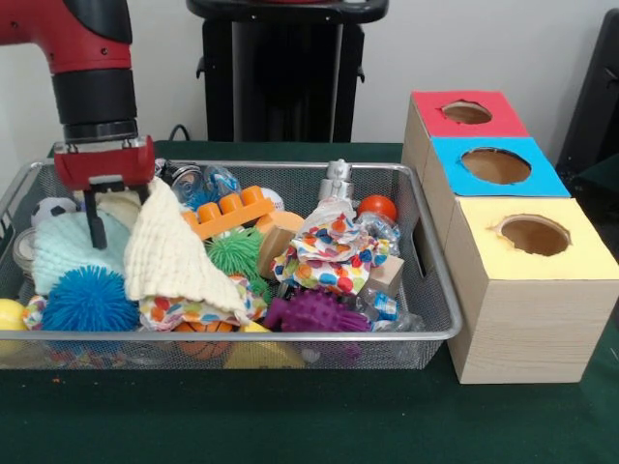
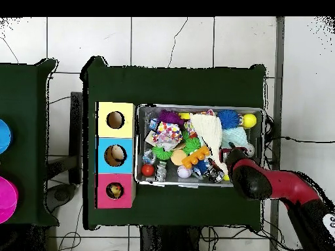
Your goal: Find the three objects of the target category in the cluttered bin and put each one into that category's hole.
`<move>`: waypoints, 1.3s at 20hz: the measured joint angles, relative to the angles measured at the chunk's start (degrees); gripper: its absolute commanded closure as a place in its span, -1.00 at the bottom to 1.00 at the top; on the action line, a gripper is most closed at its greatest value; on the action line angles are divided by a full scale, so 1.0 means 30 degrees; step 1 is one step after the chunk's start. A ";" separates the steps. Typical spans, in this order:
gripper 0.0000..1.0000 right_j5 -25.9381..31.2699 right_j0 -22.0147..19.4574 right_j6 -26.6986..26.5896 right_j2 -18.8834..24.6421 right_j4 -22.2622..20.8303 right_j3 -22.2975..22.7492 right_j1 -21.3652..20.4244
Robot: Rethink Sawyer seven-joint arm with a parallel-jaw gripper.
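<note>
Gripper point(image 1: 108, 208) low over the bin point(image 1: 426, 253), at its end farthest from the boxes.
The jaws are wide open; the cream cloth point(image 1: 174, 253) is draped against the gripper, and nothing is held. Clutter fills the bin; red box point(image 1: 464, 114), blue box point(image 1: 495, 166), yellow box point(image 1: 534, 237) stand beside it, holes unobstructed.

A dark green cloth covers the desk point(image 1: 290, 425), which stands on a floor of pale square tiles point(image 2: 176, 39) crossed by thin cables. Behind the desk rises a plain light wall point(image 1: 484, 48). A second dark-covered surface point(image 2: 26, 144) stands beside it.
</note>
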 measured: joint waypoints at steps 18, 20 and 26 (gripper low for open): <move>-1.00 0.1089 -0.1145 -0.0314 0.2279 -0.0033 0.0260 0.1021; -1.00 0.1089 -0.1125 -0.0314 0.2275 -0.0051 0.0608 0.0371; -1.00 0.0991 -0.0974 -0.0314 0.1821 -0.0995 0.1409 -0.1218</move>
